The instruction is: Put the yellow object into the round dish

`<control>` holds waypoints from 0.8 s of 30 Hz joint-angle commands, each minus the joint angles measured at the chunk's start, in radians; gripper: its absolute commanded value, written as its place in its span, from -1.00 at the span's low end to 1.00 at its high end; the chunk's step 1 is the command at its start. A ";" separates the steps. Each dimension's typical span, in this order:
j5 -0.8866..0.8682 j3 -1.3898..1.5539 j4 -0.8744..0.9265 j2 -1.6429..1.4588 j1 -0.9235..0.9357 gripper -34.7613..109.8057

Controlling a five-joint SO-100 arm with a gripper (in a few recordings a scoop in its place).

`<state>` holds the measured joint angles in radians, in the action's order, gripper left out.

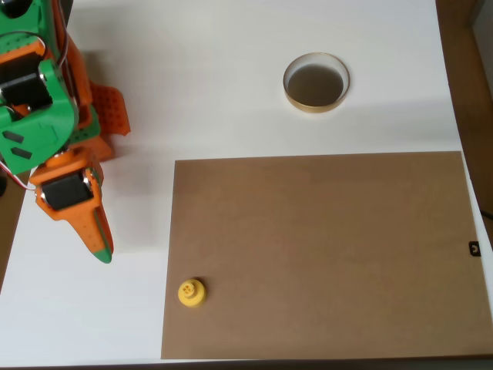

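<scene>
The yellow object [192,292] stands upright on the brown board [323,254], knob up. The gripper [98,240], fingers pressed together, points down-picture over the table [216,69], well apart from the dish [316,82].

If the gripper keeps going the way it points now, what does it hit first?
Probably bare white table: the gripper points down-picture, passing left of the brown board and yellow object. Height is unclear.
</scene>
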<state>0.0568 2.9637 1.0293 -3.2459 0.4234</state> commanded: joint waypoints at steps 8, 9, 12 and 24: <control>0.006 -0.008 -0.002 -0.020 0.015 -0.49; 0.006 -0.008 -0.002 -0.020 0.017 -0.49; 0.006 -0.008 -0.003 -0.020 0.017 -0.52; -0.017 -0.008 0.003 -0.020 0.018 -0.52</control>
<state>0.0414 2.9637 1.0293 -3.2459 0.4234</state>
